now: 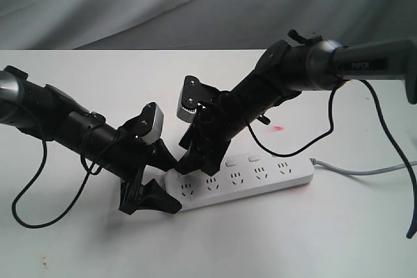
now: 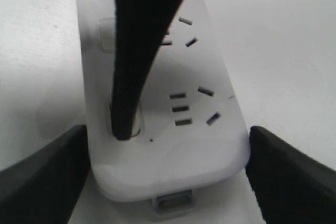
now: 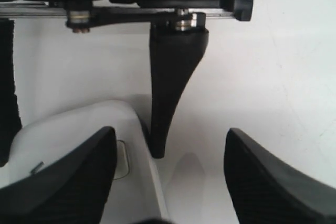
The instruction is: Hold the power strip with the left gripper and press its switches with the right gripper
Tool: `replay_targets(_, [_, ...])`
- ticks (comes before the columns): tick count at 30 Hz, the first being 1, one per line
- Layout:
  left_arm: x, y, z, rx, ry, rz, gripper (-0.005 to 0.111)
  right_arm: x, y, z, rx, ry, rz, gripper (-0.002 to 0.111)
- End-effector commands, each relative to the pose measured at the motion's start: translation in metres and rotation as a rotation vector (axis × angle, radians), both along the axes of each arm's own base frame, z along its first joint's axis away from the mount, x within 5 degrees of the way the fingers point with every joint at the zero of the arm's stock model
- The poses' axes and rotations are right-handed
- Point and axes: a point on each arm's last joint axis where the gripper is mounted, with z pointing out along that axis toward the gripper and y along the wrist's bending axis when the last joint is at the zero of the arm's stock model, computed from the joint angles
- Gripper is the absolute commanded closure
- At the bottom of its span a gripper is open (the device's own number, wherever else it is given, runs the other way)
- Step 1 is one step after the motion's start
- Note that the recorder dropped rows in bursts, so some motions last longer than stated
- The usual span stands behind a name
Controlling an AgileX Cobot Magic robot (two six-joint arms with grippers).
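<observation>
The white power strip (image 1: 260,177) lies on the table, its grey cable (image 1: 365,172) running right. My left gripper (image 1: 171,185) straddles its left end; in the left wrist view both black fingers (image 2: 47,182) touch the sides of the power strip (image 2: 173,156), shut on it. My right gripper (image 1: 192,166) stands open over that same end. One of its fingers (image 2: 136,51) comes down with its tip on the end switch. Other switches (image 1: 232,160) show uncovered. In the right wrist view the right gripper (image 3: 168,182) spreads wide, one finger above a switch (image 3: 122,158).
The strip rests on a white table (image 1: 293,239) with a grey cloth backdrop (image 1: 130,4) behind. A small red spot (image 1: 279,127) marks the table behind the strip. Black cables (image 1: 32,213) hang from both arms.
</observation>
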Motion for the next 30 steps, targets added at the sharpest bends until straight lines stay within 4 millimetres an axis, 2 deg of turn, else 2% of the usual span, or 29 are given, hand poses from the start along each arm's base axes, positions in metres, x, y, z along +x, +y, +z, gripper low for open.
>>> replay_targets(1, [-0.001, -0.001, -0.002, 0.015, -0.002, 0.002, 0.077, 0.001, 0.000, -0.003, -0.016, -0.018, 0.005, 0.052])
replay_targets(13, [-0.001, -0.001, -0.002, 0.015, -0.002, 0.002, 0.077, -0.001, -0.002, -0.021, -0.102, -0.029, 0.050, 0.052])
replay_targets(19, [-0.001, -0.001, -0.002, 0.015, -0.002, 0.002, 0.077, 0.000, 0.000, -0.023, -0.121, -0.066, 0.047, 0.052])
replay_targets(21, [-0.001, -0.001, -0.002, 0.015, -0.002, 0.002, 0.077, 0.000, 0.002, -0.011, -0.085, -0.070, 0.023, 0.052])
replay_targets(26, [-0.001, -0.001, -0.002, 0.015, -0.002, 0.002, 0.077, 0.001, -0.004, 0.053, -0.017, -0.182, 0.008, 0.052])
replay_targets(28, [-0.001, -0.001, -0.002, 0.015, -0.002, 0.002, 0.077, 0.003, -0.015, 0.062, -0.006, -0.172, 0.004, 0.052])
replay_targets(30, [-0.001, -0.001, -0.002, 0.015, -0.002, 0.002, 0.077, 0.004, -0.024, 0.059, -0.001, -0.118, 0.004, 0.052])
